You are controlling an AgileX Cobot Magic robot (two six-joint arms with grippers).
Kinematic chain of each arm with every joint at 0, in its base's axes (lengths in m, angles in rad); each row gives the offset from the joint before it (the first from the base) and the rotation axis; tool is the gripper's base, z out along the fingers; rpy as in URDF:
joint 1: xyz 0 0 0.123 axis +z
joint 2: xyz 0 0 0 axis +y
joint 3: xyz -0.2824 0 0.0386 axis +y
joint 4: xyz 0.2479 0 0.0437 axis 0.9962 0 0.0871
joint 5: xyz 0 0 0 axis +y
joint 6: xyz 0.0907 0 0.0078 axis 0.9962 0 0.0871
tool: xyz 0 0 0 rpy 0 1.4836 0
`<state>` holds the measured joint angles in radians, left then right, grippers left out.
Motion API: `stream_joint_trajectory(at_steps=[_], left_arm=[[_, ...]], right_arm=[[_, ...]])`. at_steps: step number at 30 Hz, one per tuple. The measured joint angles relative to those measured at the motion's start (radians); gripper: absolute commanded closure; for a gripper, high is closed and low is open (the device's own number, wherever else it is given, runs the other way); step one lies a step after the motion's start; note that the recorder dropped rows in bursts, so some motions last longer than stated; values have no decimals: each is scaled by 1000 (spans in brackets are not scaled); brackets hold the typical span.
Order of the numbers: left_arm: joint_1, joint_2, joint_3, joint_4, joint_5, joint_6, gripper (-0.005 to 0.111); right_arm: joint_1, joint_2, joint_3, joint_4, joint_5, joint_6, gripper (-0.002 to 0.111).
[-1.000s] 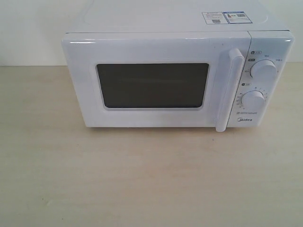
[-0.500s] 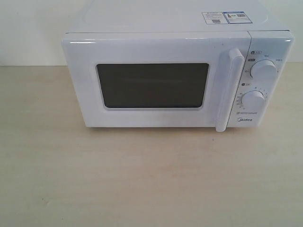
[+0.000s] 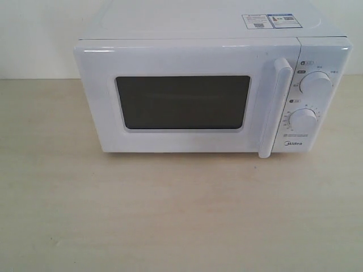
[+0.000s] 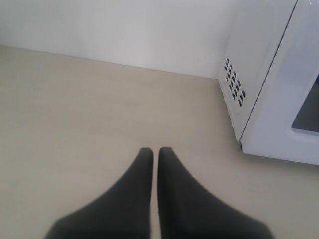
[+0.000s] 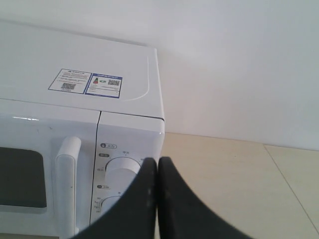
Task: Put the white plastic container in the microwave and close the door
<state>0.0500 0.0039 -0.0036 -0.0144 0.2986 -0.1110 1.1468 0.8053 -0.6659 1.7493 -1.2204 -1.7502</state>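
The white microwave [image 3: 212,90] stands at the back of the table, its door [image 3: 181,102] closed flush, dark window in the middle and bar handle [image 3: 274,107] at the right. The white plastic container is out of view. Neither gripper shows in the exterior view. In the left wrist view my left gripper [image 4: 155,151] is shut with nothing in it, over bare table beside the microwave's vented side [image 4: 249,74]. In the right wrist view my right gripper [image 5: 158,162] is shut and empty, in front of the microwave's dial panel [image 5: 122,169].
A pale wooden table [image 3: 170,215] spreads in front of the microwave. A white wall [image 3: 34,34] runs behind it. Two round dials [image 3: 315,84] sit on the panel, and stickers [image 3: 267,20] lie on the microwave's top.
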Motion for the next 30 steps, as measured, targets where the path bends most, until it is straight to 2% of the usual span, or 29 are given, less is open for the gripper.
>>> stream_joint_trajectory(at_steps=[12, 16, 20, 21, 22, 23, 25, 28, 30], left_arm=[[0, 0, 0, 0, 2, 0, 102], [0, 0, 0, 0, 2, 0, 102], [0, 0, 0, 0, 2, 0, 102], [0, 0, 0, 0, 4, 0, 102], [0, 0, 0, 0, 4, 0, 102], [0, 0, 0, 0, 5, 0, 102], [0, 0, 0, 0, 6, 0, 102], [0, 0, 0, 0, 6, 0, 102], [0, 0, 0, 0, 7, 0, 102]], right_arm=[[-2, -1, 0, 0, 0, -74, 108], [-74, -24, 17, 0, 36, 20, 108], [-249, -102, 78, 2, 328, 61, 108], [-368, -156, 124, 6, 529, 40, 108], [-429, -191, 153, 9, 637, 31, 108], [-538, -264, 215, 9, 796, 25, 108], [-690, -415, 300, 9, 945, 50, 108], [-863, -648, 436, 5, 1000, 96, 108], [-930, -755, 499, 5, 1005, 123, 108]])
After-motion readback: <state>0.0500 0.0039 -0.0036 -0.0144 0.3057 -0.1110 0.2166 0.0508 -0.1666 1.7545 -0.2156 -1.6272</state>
